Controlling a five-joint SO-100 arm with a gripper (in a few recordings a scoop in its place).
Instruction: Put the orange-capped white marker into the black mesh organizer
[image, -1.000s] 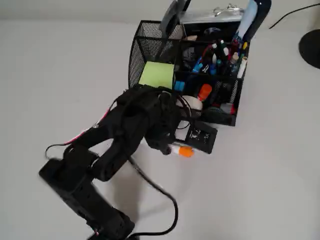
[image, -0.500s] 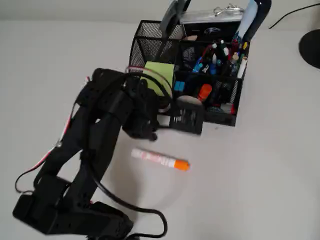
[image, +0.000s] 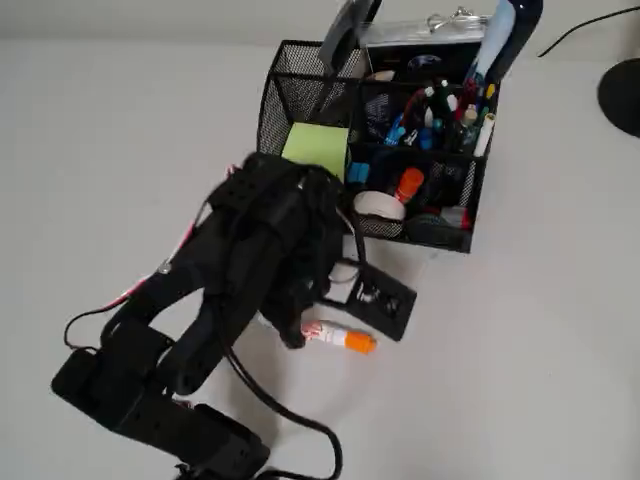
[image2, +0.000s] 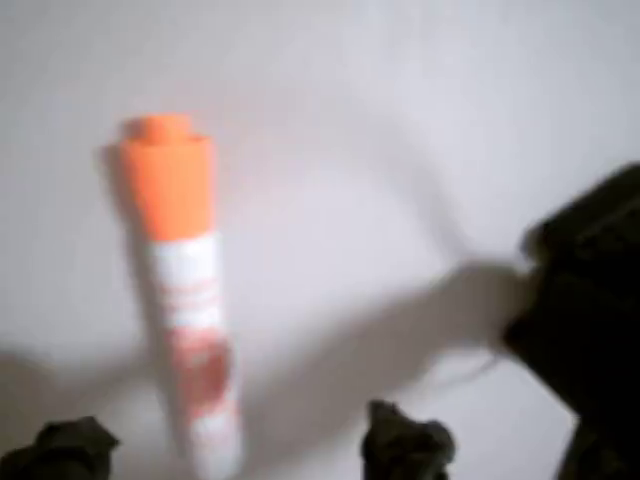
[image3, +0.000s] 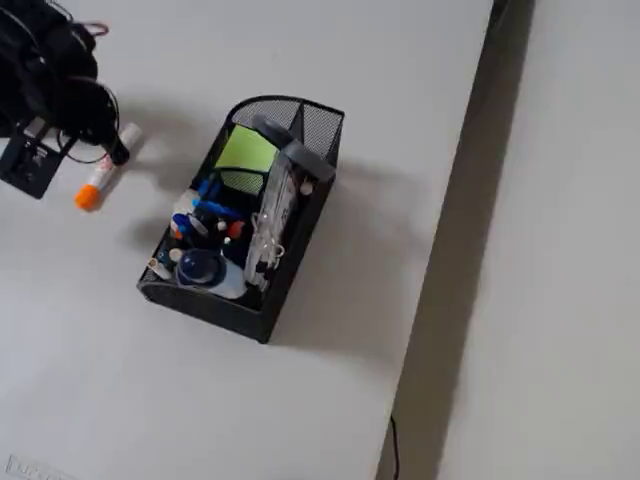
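The orange-capped white marker (image: 335, 337) lies flat on the white table, its cap pointing right in the overhead view. It also shows in the wrist view (image2: 185, 290) and in the fixed view (image3: 103, 172). My black gripper (image: 297, 328) hovers low over the marker's white end. In the wrist view the gripper (image2: 237, 445) is open, with one fingertip on each side of the barrel and not touching it. The black mesh organizer (image: 275, 100) stands beyond the marker, a short way off, and in the fixed view the organizer (image3: 322, 125) sits to the marker's right.
The organizer holds a yellow-green sticky pad (image: 315, 148), several coloured pens (image: 435, 115), a tape roll (image: 378, 205) and a stubby orange-red item (image: 408, 184). A black round base (image: 622, 95) sits at the far right. The table edge (image3: 478, 160) runs down the right.
Half a second ago the arm was swung away to the left with the whole marker exposed. It has now come back over the marker's white end. The marker sits slightly lower than before.
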